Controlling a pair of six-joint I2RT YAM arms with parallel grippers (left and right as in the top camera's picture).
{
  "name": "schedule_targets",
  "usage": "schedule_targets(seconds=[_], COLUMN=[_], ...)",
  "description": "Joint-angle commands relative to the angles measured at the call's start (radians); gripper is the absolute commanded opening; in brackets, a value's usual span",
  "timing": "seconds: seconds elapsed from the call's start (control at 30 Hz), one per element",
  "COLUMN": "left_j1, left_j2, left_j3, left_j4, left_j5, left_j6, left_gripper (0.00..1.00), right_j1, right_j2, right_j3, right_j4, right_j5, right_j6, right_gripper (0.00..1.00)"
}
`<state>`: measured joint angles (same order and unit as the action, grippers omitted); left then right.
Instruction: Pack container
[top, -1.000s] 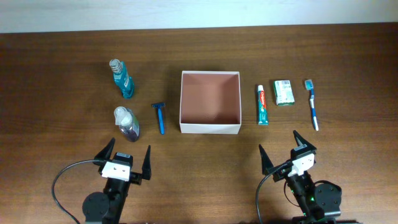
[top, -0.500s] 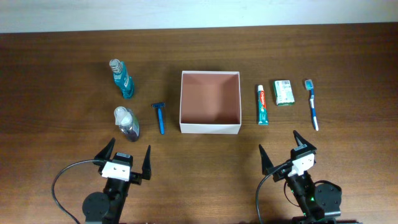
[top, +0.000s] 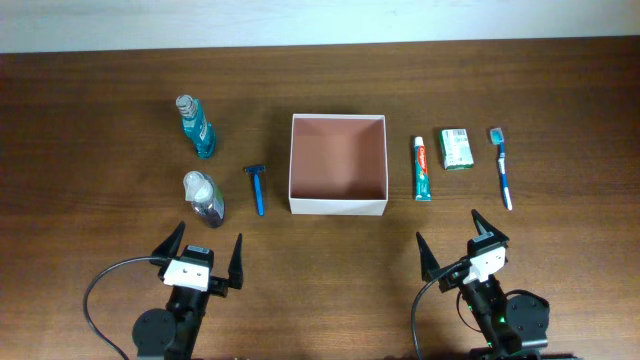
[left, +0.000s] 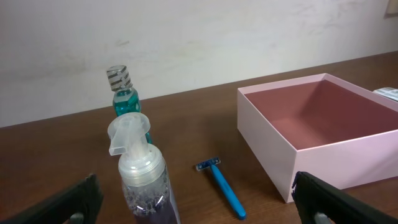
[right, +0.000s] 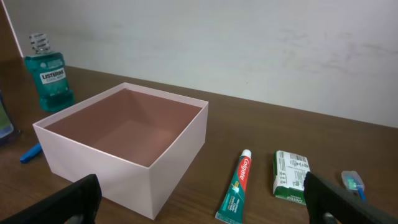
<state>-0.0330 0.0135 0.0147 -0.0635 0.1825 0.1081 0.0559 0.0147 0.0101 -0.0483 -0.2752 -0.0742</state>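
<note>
The container (top: 338, 206) is a square white-walled box with a pinkish-brown inside, empty, at the table's middle; it also shows in the left wrist view (left: 280, 155) and right wrist view (right: 174, 158). Left of it lie a blue razor (top: 257, 187), a clear pump bottle (top: 203, 196) and a teal mouthwash bottle (top: 196, 126). Right of it lie a toothpaste tube (top: 422, 168), a green-and-white carton (top: 456, 148) and a toothbrush (top: 502, 166). My left gripper (top: 201, 257) and right gripper (top: 462, 243) are open and empty near the front edge.
The table is dark brown wood (top: 100, 200). A pale wall runs along its far edge (top: 320, 20). Black cables loop by each arm's base at the front.
</note>
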Motion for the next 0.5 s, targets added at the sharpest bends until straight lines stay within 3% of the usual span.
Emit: schedule_targets(seconds=[0.0,0.47], left_j1=[0.002,0.002], left_j2=[-0.008,-0.008], left_j3=[-0.006,-0.006], left_j4=[-0.001,-0.001], left_j5=[-0.005,-0.005], left_j6=[-0.01,-0.01], left_gripper=[0.99,0.99], right_j1=[-0.005,-0.005], right_j2=[-0.011,-0.011], right_j3=[-0.005,-0.005], right_j4=[-0.006,-0.006], right_j5=[-0.002,-0.002], right_j6=[0.011,0.011], right_gripper=[0.99,1.0])
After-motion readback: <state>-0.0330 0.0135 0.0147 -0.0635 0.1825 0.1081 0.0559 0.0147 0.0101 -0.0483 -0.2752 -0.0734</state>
